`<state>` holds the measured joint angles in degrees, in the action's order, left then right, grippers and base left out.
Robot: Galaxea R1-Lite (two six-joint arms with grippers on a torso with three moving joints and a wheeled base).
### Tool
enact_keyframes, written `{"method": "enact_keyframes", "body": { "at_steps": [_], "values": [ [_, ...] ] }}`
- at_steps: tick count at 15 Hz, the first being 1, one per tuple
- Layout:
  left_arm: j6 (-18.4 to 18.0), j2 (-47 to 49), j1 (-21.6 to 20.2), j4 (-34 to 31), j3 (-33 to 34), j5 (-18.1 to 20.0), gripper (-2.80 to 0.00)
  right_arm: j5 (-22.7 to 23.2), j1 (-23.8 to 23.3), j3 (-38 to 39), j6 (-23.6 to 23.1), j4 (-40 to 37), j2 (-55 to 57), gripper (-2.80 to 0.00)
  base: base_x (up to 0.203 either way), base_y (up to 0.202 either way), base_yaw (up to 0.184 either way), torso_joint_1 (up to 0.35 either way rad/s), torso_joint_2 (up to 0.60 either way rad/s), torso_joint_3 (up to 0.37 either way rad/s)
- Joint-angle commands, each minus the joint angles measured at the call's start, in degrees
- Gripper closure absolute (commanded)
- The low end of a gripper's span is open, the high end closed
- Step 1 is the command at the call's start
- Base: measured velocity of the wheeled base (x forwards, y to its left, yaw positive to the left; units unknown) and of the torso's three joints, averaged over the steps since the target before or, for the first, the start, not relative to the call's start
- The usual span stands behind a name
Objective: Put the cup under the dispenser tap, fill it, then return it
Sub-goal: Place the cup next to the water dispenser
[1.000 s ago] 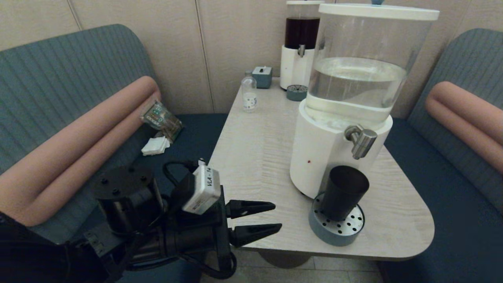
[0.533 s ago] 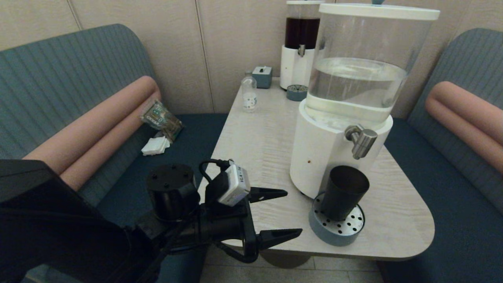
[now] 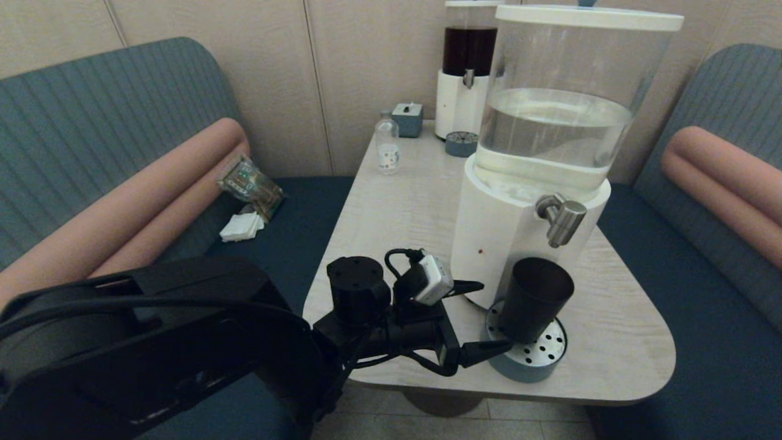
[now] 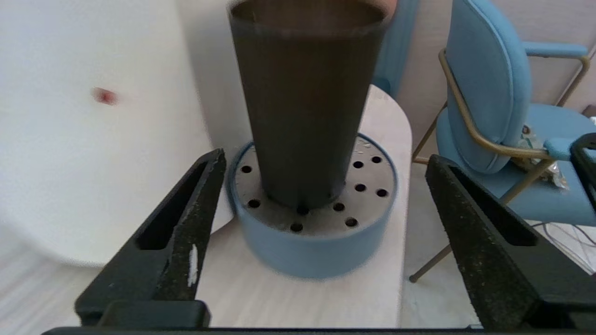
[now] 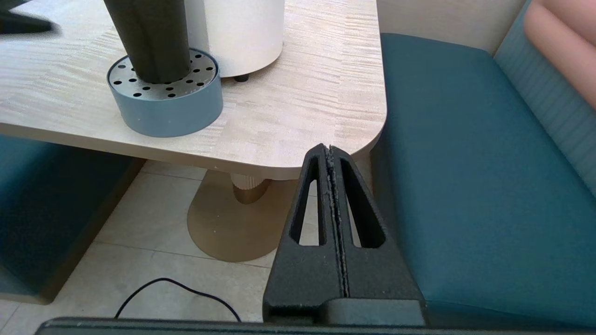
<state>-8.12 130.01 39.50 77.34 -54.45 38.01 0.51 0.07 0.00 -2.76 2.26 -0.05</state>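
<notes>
The dark tapered cup [image 3: 536, 299] stands upright on a round blue drip tray [image 3: 525, 365], directly below the brushed-steel dispenser tap [image 3: 561, 219] of the big white-based dispenser [image 3: 489, 244] holding clear liquid. My left gripper [image 3: 496, 315] is open, just left of the cup at its lower half, one finger by the dispenser base and one by the tray's front. In the left wrist view the cup [image 4: 302, 107] fills the gap ahead of the left gripper [image 4: 326, 158], untouched. My right gripper [image 5: 328, 149] is shut and empty, low off the table's near right corner, out of the head view.
A light wooden table [image 3: 397, 220] carries a narrower dark-liquid dispenser [image 3: 467, 67], a small clear bottle [image 3: 387, 146] and a small blue box [image 3: 407, 119] at the back. Teal benches flank it; a snack packet [image 3: 250, 183] and napkins [image 3: 241, 227] lie on the left one.
My left arm has swung forward and right across the table's front edge, from well left of the tray to beside the cup. Its jaws spread wider. The cup has stayed put.
</notes>
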Motion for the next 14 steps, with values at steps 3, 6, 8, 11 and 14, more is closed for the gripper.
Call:
{"method": "enact_keyframes", "body": {
  "at_steps": [3,6,8,11,14],
  "values": [
    [0.4,6.3,0.5,0.6,-5.8,0.3,-2.80,0.0,0.0,0.9,-0.1,0.0,0.0,0.00,0.000,0.000,0.000,0.000,0.00,0.000],
    [0.5,8.2,0.5,0.9,-8.1,0.6,-2.80,0.0,0.1,0.9,-0.1,0.0,0.0,0.00,0.000,0.000,0.000,0.000,0.00,0.000],
    [0.8,8.6,0.6,1.0,-9.5,0.7,-2.80,0.0,0.0,0.8,-0.1,0.0,0.0,0.00,0.000,0.000,0.000,0.000,0.00,0.000],
    [1.3,9.5,0.8,1.1,-12.5,0.7,-2.80,0.0,0.1,0.9,-0.1,0.0,0.0,0.00,0.000,0.000,0.000,0.000,0.00,0.000],
    [1.5,11.1,1.6,1.3,-15.4,0.7,-2.80,0.0,0.0,0.9,-0.1,0.0,0.0,0.00,0.000,0.000,0.000,0.000,0.00,0.000]
  ]
}}
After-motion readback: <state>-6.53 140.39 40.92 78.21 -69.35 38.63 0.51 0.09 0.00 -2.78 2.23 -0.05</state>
